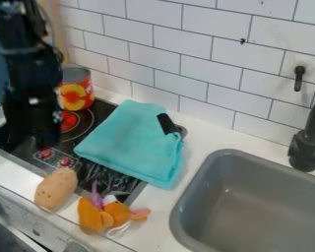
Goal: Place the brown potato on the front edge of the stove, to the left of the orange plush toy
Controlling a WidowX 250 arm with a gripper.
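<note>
The claw (40, 140) hangs over the black stove (103, 111), wide or narrow I cannot tell, near the can (76, 93) and potato (55, 189), a turquoise cloth (132, 142) and orange toy (90, 215) nearby

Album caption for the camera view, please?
Robot arm over a toy stove, with a can, turquoise cloth, potato and orange plush nearby.

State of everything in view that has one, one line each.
Gripper: lowered over stove's left part; grip unclear
Stove: red burner centre visible; on or off unclear
Can: upright, partly behind the arm
Towel: folded, lying across stove and counter
Potato: whole, lying down
Orange soft toy: lying down
Faucet: upright by sink; running or not unclear
</note>
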